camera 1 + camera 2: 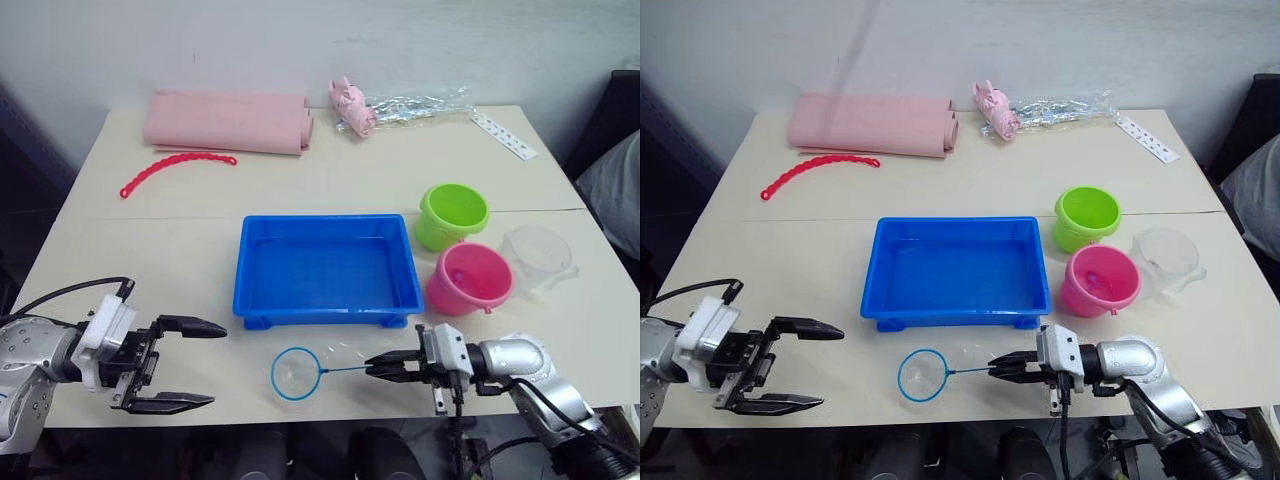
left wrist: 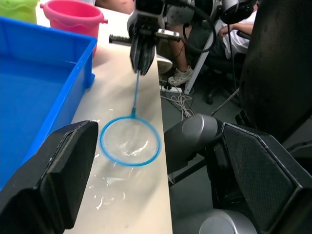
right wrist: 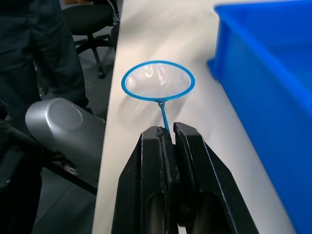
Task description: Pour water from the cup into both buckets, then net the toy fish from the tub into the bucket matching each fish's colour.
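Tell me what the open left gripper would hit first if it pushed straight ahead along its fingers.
Likely the small hand net's light-blue ring, held above the beige table. The left gripper points right along the near edge toward it, nothing between. Beyond is the right gripper, shut on the handle.

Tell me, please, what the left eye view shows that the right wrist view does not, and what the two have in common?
Left eye view alone: the green bucket, the pink bucket, the clear cup, the open left gripper, a folded pink cloth and a red chain.

Right wrist view alone: a chair base on the floor beside the table.

Both: the right gripper shut on the handle of the net, whose ring is held above the table beside the blue tub.
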Controlling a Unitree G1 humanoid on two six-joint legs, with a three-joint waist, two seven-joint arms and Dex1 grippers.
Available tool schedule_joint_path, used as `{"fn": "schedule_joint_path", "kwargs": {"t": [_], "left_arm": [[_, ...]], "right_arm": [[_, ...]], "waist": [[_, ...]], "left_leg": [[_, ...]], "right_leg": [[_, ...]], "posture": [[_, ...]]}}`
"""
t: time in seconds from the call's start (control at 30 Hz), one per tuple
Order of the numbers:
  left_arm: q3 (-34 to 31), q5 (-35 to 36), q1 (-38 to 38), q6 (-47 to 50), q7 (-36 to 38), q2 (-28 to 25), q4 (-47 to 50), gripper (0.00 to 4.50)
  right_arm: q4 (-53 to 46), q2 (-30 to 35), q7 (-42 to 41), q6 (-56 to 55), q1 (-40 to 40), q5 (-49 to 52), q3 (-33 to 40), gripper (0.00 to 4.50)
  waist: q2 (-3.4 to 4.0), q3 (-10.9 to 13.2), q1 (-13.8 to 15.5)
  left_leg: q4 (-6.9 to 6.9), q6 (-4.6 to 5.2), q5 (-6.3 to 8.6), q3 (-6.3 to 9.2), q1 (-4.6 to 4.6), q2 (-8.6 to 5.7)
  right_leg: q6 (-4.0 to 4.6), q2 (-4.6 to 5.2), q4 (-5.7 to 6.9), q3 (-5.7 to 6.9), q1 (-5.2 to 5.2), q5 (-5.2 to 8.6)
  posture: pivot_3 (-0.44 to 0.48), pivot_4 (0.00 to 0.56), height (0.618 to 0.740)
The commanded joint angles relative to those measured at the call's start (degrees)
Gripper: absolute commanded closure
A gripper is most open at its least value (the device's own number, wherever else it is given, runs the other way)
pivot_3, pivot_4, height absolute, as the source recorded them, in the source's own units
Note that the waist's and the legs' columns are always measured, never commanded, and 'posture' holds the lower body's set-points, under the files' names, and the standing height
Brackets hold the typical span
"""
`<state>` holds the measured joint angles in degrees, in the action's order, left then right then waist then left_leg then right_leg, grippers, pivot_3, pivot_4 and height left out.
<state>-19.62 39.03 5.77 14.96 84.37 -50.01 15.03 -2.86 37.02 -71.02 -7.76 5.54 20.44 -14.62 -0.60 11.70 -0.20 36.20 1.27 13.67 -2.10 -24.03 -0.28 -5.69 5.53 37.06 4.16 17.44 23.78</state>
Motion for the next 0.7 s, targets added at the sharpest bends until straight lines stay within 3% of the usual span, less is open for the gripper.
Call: {"fn": "schedule_joint_path", "kwargs": {"t": [0.03, 0.27, 0.4, 0.6, 0.7], "left_arm": [[-0.1, -0.3, -1.4, -0.4, -1.8, -0.1, 0.7, 0.03], [-0.6, -0.8, -2.2, -0.9, -1.5, -1.5, -0.6, 0.03], [-1.3, -1.2, -3.9, -1.7, -1.3, -2.1, -3.3, 0.0], [-3.1, -1.1, -4.6, -2.6, -2.3, -2.3, -5.3, 0.0], [-5.4, -1.3, -2.7, -2.6, -4.6, -1.6, -4.8, 0.0]], "right_arm": [[3.2, -2.5, -1.0, -4.4, 1.2, -3.4, -2.1, 4.5], [10.9, -7.3, 2.3, -7.5, 2.7, -6.4, -1.2, 4.5], [8.7, -5.8, -0.2, -5.7, 1.0, -3.7, -0.6, 2.97], [2.0, 1.0, -3.6, -5.8, -2.7, -0.2, 4.3, 0.17], [-2.0, 7.3, -7.5, -4.3, -5.2, 4.2, 8.9, 0.04]], "waist": [[-0.01, 0.0, 0.0], [-0.01, 0.0, 0.0], [-0.01, 0.0, 0.0], [0.0, 0.0, 0.0], [0.01, 0.0, 0.0]], "left_leg": [[0.01, 0.0, 0.0, 0.0, 0.0, 0.0], [-0.01, -0.02, 0.0, 0.0, 0.0, 0.0], [-0.01, -0.02, 0.0, -0.01, 0.0, -0.01], [-0.01, -0.02, 0.01, -0.01, 0.0, -0.01], [-0.03, -0.02, 0.01, -0.01, -0.01, -0.01]], "right_leg": [[0.0, 0.0, 0.01, 0.0, 0.0, 0.0], [0.0, -0.01, 0.01, 0.01, 0.02, 0.0], [0.0, -0.01, 0.01, 0.01, 0.02, 0.0], [0.0, 0.0, -0.01, 0.0, 0.02, 0.0], [0.0, 0.01, -0.03, 0.01, 0.02, 0.0]], "posture": [[0.0, 0.15, 0.74], [0.0, 0.15, 0.74], [0.0, 0.15, 0.74], [0.0, 0.15, 0.74], [0.0, 0.15, 0.74]]}}
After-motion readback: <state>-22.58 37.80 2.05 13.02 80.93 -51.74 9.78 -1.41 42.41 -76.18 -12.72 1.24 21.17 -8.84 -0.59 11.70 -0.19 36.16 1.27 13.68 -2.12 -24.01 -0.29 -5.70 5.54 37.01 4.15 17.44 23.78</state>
